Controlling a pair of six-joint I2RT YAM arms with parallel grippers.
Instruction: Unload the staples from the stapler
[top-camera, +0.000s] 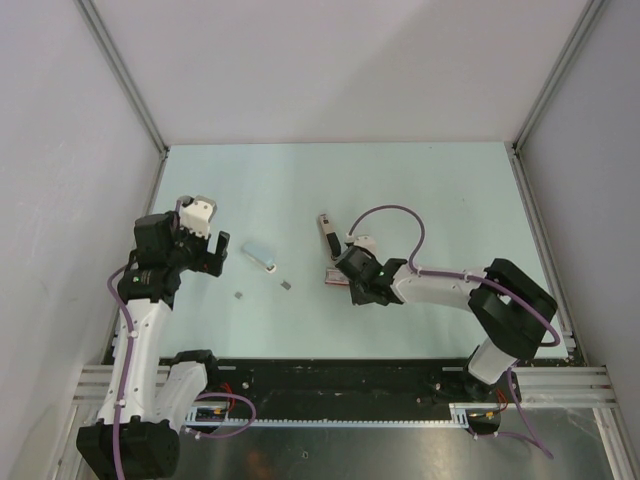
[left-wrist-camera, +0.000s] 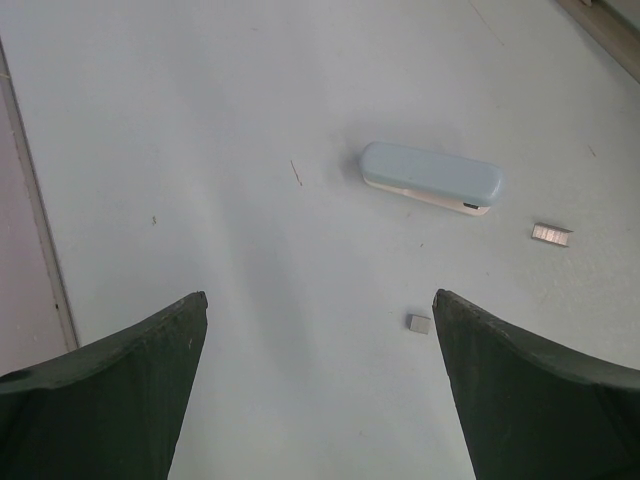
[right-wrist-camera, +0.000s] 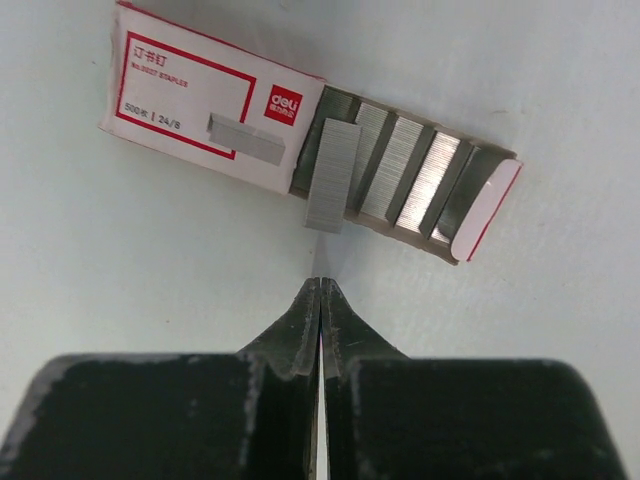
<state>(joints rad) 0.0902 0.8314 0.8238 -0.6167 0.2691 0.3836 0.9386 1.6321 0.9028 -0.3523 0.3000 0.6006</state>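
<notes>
Overhead view of a pale green table (top-camera: 430, 190) enclosed by white walls, with two robot arms mounted at its near edge.

The stapler (top-camera: 325, 232), a pale blue rounded piece with a white underside, lay on the left part of the table. Its length ran at a slant to the table's near edge. It sat just beyond the left arm's fingers and neither arm touched it. The left wrist camera showed it.

The right gripper (right-wrist-camera: 320, 290) reached low over the table towards the centre. Its two black fingers were pressed flat together with nothing visible between them. Their tips pointed at a red-and-white staple box (right-wrist-camera: 215, 105) lying flat on the table. The box's tray was slid out to one side, showing rows of silver staple strips. One loose staple strip (right-wrist-camera: 332, 175) lay slanted across the open tray, and its lower end hung over the tray's edge near the fingertips. Whether the tips touched it could not be told.

The left gripper (left-wrist-camera: 318, 295) was held above the left part of the table. Its dark fingers were spread wide apart and held nothing. Beyond them lay the stapler, flat on the table. Two small silver staple pieces lay on the table nearer the fingers. One short piece (left-wrist-camera: 420, 323) was just inside the right-hand finger. A slightly longer piece (left-wrist-camera: 551, 234) sat near one end of the stapler.
</notes>
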